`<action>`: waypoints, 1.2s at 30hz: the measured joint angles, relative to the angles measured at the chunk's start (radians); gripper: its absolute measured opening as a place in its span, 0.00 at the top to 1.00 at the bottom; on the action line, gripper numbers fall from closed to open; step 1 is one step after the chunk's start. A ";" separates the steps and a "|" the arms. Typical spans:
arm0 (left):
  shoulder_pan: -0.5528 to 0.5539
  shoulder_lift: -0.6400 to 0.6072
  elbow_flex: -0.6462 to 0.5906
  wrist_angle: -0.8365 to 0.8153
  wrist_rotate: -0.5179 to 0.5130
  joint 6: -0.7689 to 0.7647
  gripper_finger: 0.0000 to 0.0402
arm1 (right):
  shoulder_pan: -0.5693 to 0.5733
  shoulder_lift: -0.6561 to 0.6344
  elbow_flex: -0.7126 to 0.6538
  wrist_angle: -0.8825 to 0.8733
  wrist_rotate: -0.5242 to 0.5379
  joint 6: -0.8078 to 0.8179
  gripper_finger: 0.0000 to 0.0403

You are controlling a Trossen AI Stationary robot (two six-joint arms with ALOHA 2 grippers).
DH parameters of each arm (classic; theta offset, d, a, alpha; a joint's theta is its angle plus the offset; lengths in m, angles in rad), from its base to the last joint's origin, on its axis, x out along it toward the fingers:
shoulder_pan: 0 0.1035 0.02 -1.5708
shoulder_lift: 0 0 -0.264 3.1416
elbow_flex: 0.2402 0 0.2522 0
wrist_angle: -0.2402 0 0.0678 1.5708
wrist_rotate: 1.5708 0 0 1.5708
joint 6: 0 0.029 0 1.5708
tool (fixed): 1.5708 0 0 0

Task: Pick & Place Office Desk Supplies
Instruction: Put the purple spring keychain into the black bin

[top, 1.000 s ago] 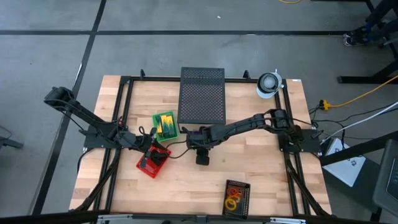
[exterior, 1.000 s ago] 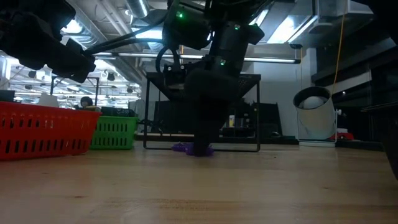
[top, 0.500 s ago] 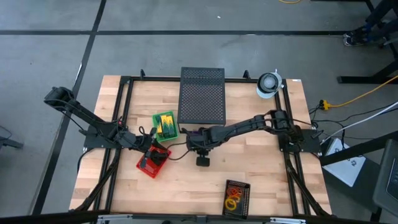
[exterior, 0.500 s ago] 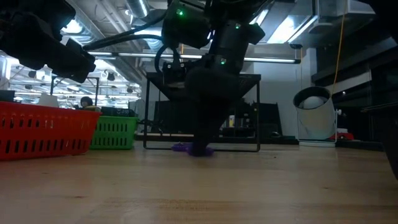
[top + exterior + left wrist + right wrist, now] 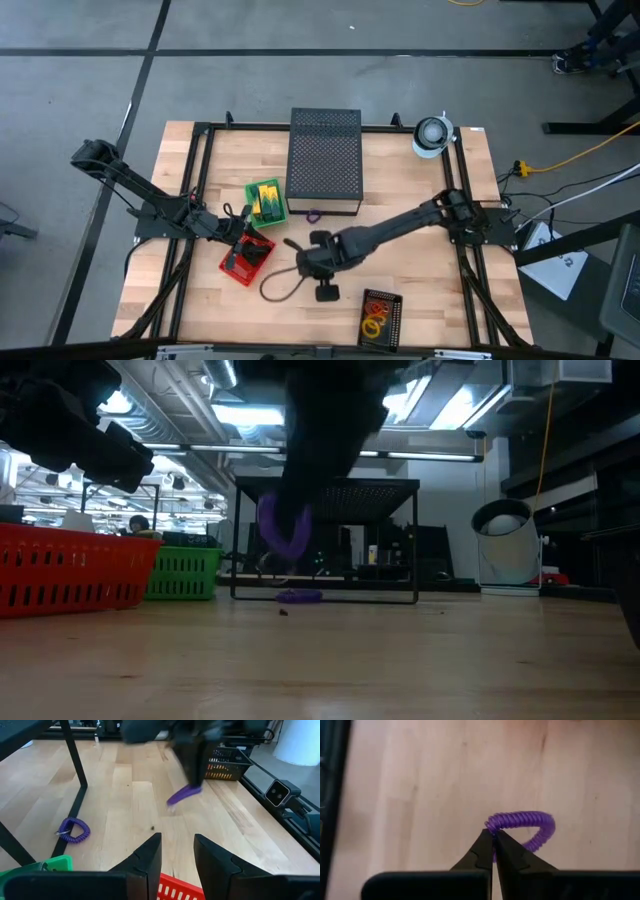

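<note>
Your right gripper [image 5: 493, 840] is pinched shut on the purple ring [image 5: 522, 827], which hangs clear above the table, and the black basket [image 5: 381, 315] lies just beside it toward the near edge, while the left gripper [image 5: 176, 852] waits half-open over the red basket [image 5: 246, 259]

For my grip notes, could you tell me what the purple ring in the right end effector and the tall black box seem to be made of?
Purple ring: a stretchy plastic coil by its look, going by the tight spiral ribbing and slight sheen. It is pinched in the right end effector.
Black box: probably painted or coated metal, matt, its top evenly dotted with small perforations.
</note>
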 joint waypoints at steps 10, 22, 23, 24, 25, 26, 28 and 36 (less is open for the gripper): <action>0.000 0.000 0.000 0.001 0.002 0.000 0.73 | 0.123 -0.001 0.237 -0.263 0.108 0.119 0.99; 0.000 0.000 0.000 0.002 0.003 0.000 0.73 | 0.303 -0.002 0.299 -0.422 0.137 0.460 0.99; 0.000 0.000 0.000 0.002 0.002 0.000 0.73 | 0.316 -0.002 0.299 -0.424 0.138 0.486 0.99; 0.000 0.000 0.000 0.002 0.002 0.000 0.73 | 0.327 -0.002 0.299 -0.424 0.138 0.512 0.99; 0.000 0.000 0.000 0.002 0.002 -0.001 0.73 | 0.339 -0.002 0.299 -0.429 0.139 0.540 0.99; 0.000 0.000 0.000 0.002 0.002 -0.001 0.73 | 0.350 -0.002 0.299 -0.438 0.140 0.569 0.99; 0.000 0.000 0.000 0.002 0.002 -0.001 0.73 | 0.372 -0.002 0.299 -0.458 0.139 0.633 0.99; 0.000 0.000 0.000 0.002 0.002 0.000 0.73 | 0.449 -0.002 0.299 -0.499 0.110 0.841 0.99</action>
